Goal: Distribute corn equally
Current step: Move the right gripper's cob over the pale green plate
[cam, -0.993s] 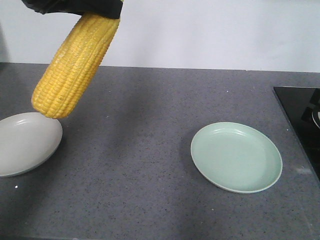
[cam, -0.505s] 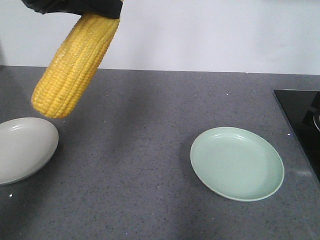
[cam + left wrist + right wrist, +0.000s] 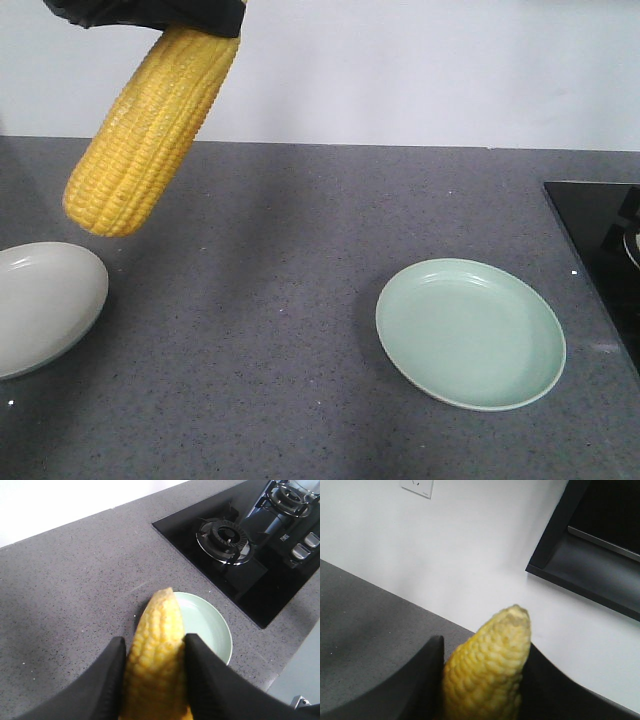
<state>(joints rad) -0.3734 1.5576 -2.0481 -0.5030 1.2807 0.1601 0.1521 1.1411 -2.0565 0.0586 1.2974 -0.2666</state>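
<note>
Above the speckled grey stone table [image 3: 300, 250], front view: a bright-yellow husked corn cob [image 3: 150, 130] hangs tilted from black jaws, near the round off-white plate [image 3: 40, 300]; the round pale-green plate [image 3: 470, 405] lies bare. Left wrist: the left gripper [image 3: 152, 645] has its jaws pinching a cob, tip over the green plate. Right wrist: the right gripper [image 3: 482, 647] pinches a cob too. This looks like the carrying step; next, lower one cob onto each plate.

You're in a kitchen. A speckled dark grey stone countertop [image 3: 300, 250] runs under your grippers, backed by a plain white wall [image 3: 420, 70]. Ahead and to the right of the left gripper [image 3: 152, 652], a black glass gas hob [image 3: 250, 555] is set into the counter, with round burners [image 3: 222, 539] and silver knobs [image 3: 300, 552]. Beyond the right gripper [image 3: 480, 655], a wall socket [image 3: 417, 487] and a dark cabinet edge [image 3: 590, 545]. Dinner plates sit on the counter, pale green [image 3: 470, 332] and grey-white [image 3: 40, 305].
</note>
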